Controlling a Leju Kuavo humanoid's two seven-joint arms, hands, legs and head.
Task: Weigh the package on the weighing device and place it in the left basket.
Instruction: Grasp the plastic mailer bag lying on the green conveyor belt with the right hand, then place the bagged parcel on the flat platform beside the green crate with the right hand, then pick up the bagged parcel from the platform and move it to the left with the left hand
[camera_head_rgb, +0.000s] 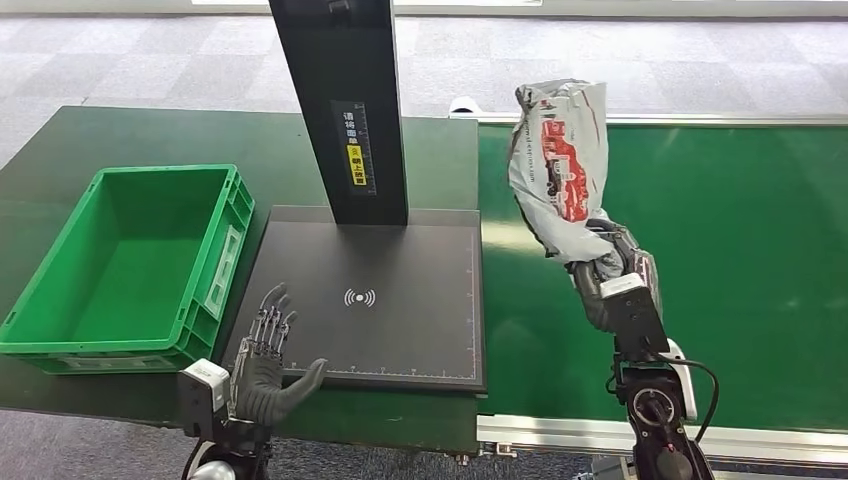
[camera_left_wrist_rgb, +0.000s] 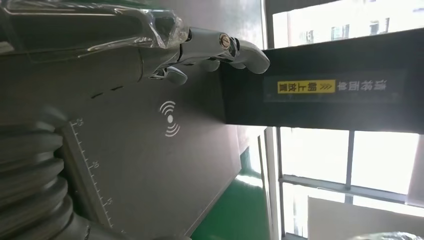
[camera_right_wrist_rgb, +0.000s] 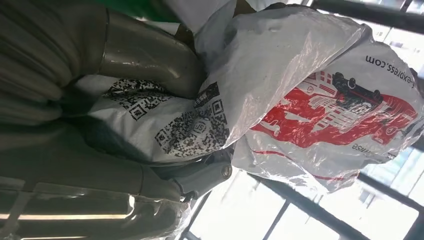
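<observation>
Over the green belt (camera_head_rgb: 760, 250), the right hand (camera_head_rgb: 610, 268) held the package (camera_head_rgb: 560, 165) up in the air, gripping its lower end, the grey bag with red print standing almost upright and clear of the scale (camera_head_rgb: 375, 300). The wrist view showed fingers (camera_right_wrist_rgb: 150, 65) wrapped round the bag's (camera_right_wrist_rgb: 300, 90) barcode end. At the scale's near left corner the left hand (camera_head_rgb: 265, 360) hovered, fingers (camera_left_wrist_rgb: 235, 50) spread wide, holding nothing. The basket (camera_head_rgb: 130, 265) sat just beside the scale on the left, with the dark post (camera_head_rgb: 345, 110) rising behind the plate.
</observation>
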